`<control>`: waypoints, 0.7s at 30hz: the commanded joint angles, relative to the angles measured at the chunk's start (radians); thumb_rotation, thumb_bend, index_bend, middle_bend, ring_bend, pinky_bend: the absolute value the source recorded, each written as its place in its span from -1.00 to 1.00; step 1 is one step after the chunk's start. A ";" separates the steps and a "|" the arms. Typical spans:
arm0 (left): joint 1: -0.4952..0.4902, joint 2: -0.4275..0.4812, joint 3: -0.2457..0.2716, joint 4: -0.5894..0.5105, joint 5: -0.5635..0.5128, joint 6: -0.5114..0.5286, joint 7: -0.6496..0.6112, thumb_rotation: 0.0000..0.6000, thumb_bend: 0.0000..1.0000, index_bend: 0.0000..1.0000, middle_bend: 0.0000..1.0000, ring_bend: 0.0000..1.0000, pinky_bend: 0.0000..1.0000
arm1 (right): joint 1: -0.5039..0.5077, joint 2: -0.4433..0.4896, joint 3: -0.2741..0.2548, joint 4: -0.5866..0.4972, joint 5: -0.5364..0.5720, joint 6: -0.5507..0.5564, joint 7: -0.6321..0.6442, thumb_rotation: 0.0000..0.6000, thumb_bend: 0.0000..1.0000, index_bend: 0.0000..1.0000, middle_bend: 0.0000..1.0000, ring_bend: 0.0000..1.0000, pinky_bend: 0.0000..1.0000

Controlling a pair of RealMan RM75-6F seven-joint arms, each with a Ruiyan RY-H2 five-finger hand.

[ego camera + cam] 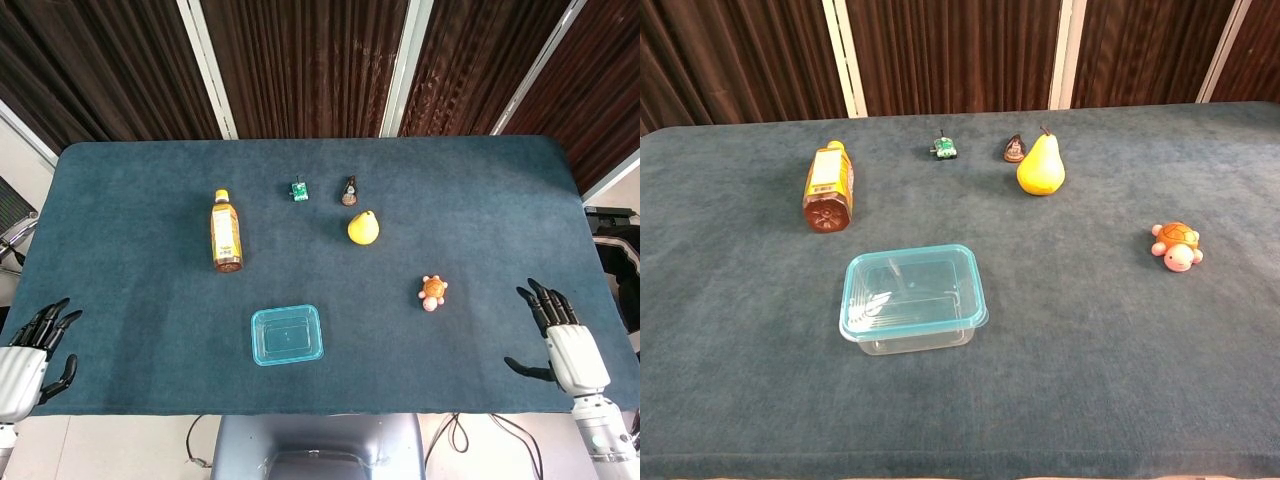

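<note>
My left hand [27, 352] hovers at the table's near left corner, fingers spread, holding nothing. My right hand [558, 336] is at the near right edge, also spread and empty; the toy turtle [433, 292] [1177, 245] is the nearest thing to it, well apart. A clear teal-rimmed container [287, 334] [913, 298] sits empty near the front middle. A tea bottle [226, 232] [828, 187] lies on its side at the left. A yellow pear [363, 227] [1041, 166] stands behind centre. Neither hand shows in the chest view.
A small green toy [299, 190] [945, 149] and a small dark cone-shaped object [349, 191] [1014, 149] sit toward the back. The blue cloth-covered table [480, 200] is backed by dark curtains.
</note>
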 commanded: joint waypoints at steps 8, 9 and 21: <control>0.007 0.009 0.011 0.015 0.025 0.021 -0.036 1.00 0.06 -0.70 -0.94 -0.86 -0.49 | 0.101 -0.080 0.060 0.040 0.042 -0.107 -0.139 1.00 -0.65 -0.50 -0.62 0.78 0.43; 0.008 0.010 0.011 0.017 0.025 0.023 -0.042 1.00 0.06 -0.70 -0.94 -0.86 -0.49 | 0.112 -0.092 0.070 0.050 0.054 -0.119 -0.151 1.00 -0.63 -0.47 -0.60 0.82 0.47; 0.015 0.020 0.011 0.034 0.027 0.043 -0.099 1.00 0.06 -0.70 -0.94 -0.86 -0.48 | 0.247 -0.263 0.135 0.271 0.156 -0.273 -0.151 1.00 -0.48 -0.23 -0.54 0.90 0.56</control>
